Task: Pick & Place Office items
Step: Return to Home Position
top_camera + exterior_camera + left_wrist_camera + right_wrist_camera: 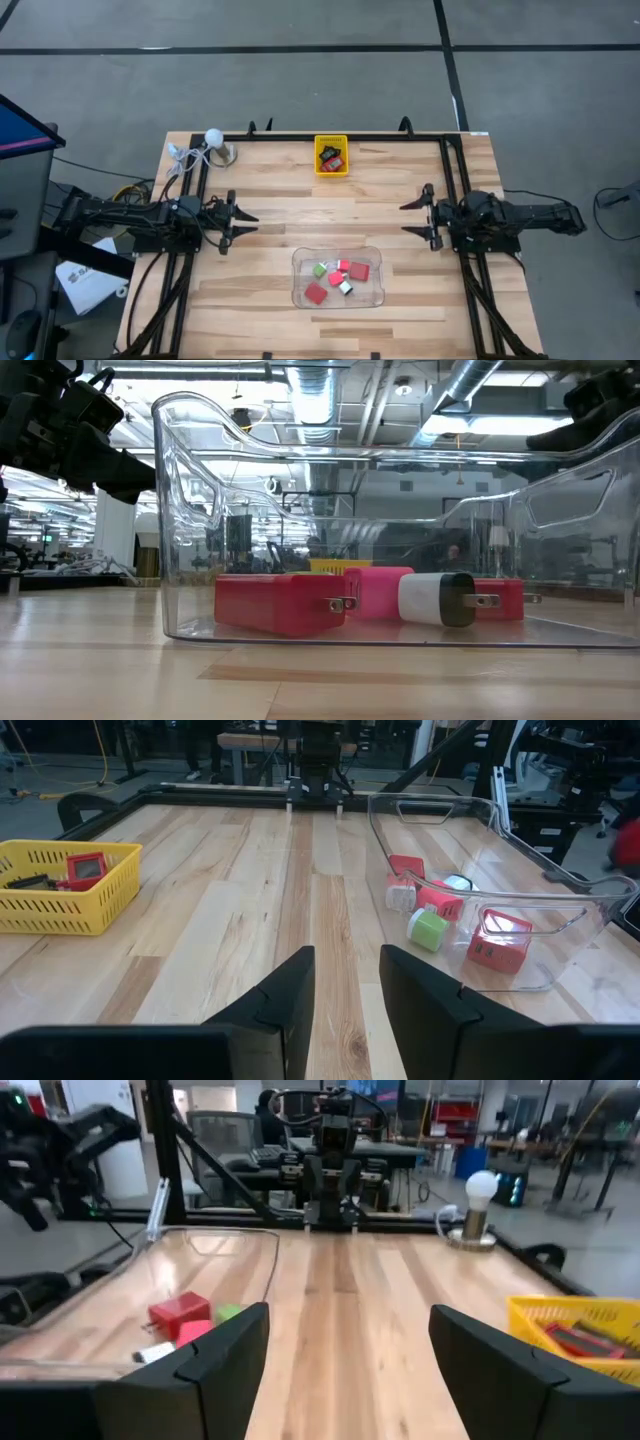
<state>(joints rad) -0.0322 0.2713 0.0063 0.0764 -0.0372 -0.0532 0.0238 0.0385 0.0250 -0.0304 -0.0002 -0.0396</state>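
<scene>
The office items lie in two places. Several small pieces, red, green and white-and-black, rest on the floor of the clear plastic tray at the table's near middle. The low view shows them as plug-like blocks. A few red and black pieces lie in the yellow basket at the far middle. My left gripper hovers left of the tray, open by a narrow gap and empty. My right gripper hovers right of the tray, wide open and empty.
A white ball on a base with a cord stands at the far left corner. A black frame runs along the table's far edge and down both sides. Bare wood lies between basket, tray and the two grippers.
</scene>
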